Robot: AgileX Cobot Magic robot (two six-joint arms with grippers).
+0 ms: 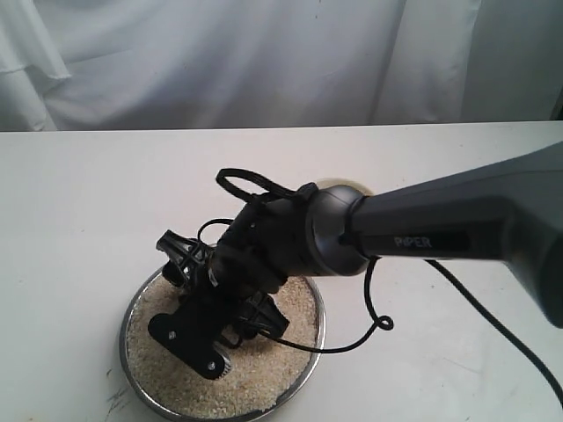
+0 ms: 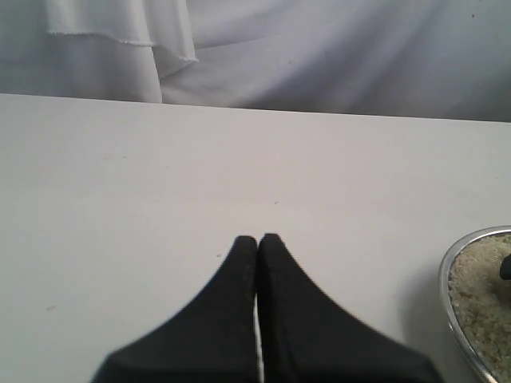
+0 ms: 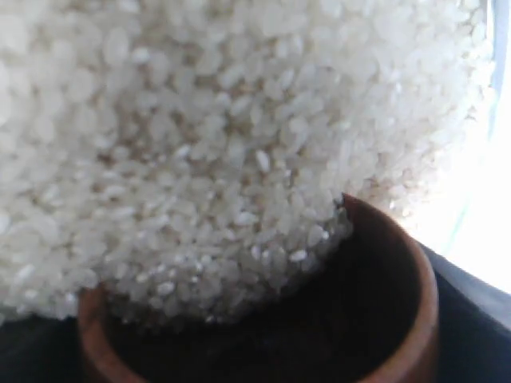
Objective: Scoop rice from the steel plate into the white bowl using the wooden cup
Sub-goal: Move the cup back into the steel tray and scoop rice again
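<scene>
Right at the near edge of the table (image 1: 88,202) you have the steel plate (image 1: 123,352), with the rice (image 1: 255,378) spread across it almost from rim to rim. Your right gripper (image 1: 201,343) reaches in from the right and hangs low over the plate's middle. In the right wrist view it pinches the wooden cup (image 3: 399,271) between dark fingers that show at the cup's sides. The cup is tipped with its mouth against the heap, and grains spill over the rim into its dark inside. A black cable (image 1: 378,321) loops beside the plate on the right. Your left gripper (image 2: 257,239) sits to the left of the plate over bare table, its fingers pressed together on nothing. Farther back, the white bowl (image 1: 339,184) peeks out from behind the right arm. A white curtain (image 1: 220,61) hangs beyond the far edge.
</scene>
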